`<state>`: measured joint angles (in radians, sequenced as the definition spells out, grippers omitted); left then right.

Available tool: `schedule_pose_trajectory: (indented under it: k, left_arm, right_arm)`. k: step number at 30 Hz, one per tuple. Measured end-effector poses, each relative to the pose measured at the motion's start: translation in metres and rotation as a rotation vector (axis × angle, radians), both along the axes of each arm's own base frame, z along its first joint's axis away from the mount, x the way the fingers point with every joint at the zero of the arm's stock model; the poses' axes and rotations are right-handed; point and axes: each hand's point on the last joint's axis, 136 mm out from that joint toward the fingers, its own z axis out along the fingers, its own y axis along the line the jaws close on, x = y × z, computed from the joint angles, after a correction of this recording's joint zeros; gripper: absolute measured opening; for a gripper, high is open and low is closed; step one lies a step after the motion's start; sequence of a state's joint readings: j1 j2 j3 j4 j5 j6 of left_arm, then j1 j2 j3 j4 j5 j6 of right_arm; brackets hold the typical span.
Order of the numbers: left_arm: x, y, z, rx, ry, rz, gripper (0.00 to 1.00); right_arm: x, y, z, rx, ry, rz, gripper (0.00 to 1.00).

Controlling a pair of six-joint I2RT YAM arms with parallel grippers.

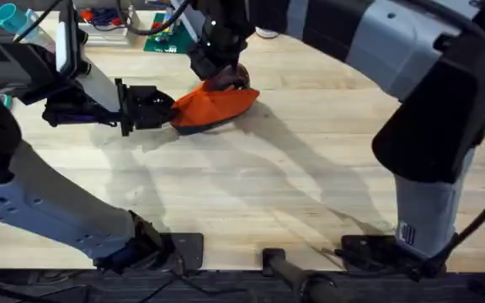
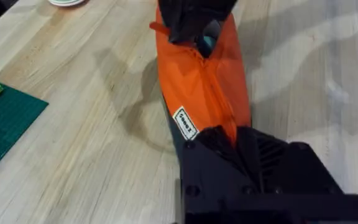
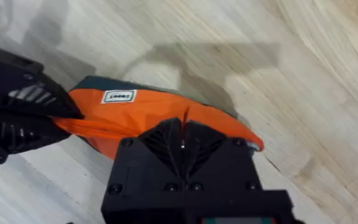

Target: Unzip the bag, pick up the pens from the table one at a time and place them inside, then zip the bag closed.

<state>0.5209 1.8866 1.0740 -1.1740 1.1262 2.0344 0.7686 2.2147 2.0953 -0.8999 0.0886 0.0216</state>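
Bag (image 1: pixel 213 107): orange pouch with dark underside, lying on the tabletop (image 1: pixel 251 194) toward the far edge, a little left of the middle; long axis roughly parallel to that edge, slightly tilted.
Bag label (image 2: pixel 184 123): small white tag on the orange side, near the end held by the left arm; print too small to read.
Zipper (image 2: pixel 209 81): runs along the top ridge of the bag; fabric puckered upward on both sides of it; open or closed cannot be told.
Left gripper (image 1: pixel 168 110): reaches in from the left side of the tabletop, arm nearly level, closed on the left end of the bag.
Left fingers (image 2: pixel 219 142): black, narrow, pinching orange fabric at the bag's near end in the left wrist view.
Right gripper (image 1: pixel 224 77): comes down from above at the bag's right end, close to the far edge of the tabletop.
Right fingers (image 3: pixel 166 138): black, drawn close together over the bag's top ridge, gripping a fold of fabric at the zipper line.
Bag's state: stretched between the two grippers, underside touching the tabletop.
Green mat (image 2: pixel 2 121): flat on the tabletop, well apart from the bag, with a small yellow-green piece at its corner.
Far edge clutter (image 1: pixel 108 21): assorted coloured items near the far left corner, too blurred to name.
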Motion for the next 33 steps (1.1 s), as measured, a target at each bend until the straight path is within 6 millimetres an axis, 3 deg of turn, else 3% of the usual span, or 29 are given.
schedule_pose_trajectory:
  k: [8,19,33]
  left_arm:
    - [0.000,0.000,0.000,0.003,0.003,-0.002,0.043]
    - [-0.004,0.000,-0.002,0.008,0.022,-0.007,0.043]
    - [-0.004,0.000,-0.002,0.008,0.022,-0.007,0.043]
  right_arm:
    - [0.013,-0.016,0.000,-0.006,0.001,-0.038,0.031]
    - [0.061,-0.078,0.002,-0.071,-0.061,-0.191,0.030]
    - [0.061,-0.078,0.002,-0.075,-0.064,-0.191,0.030]
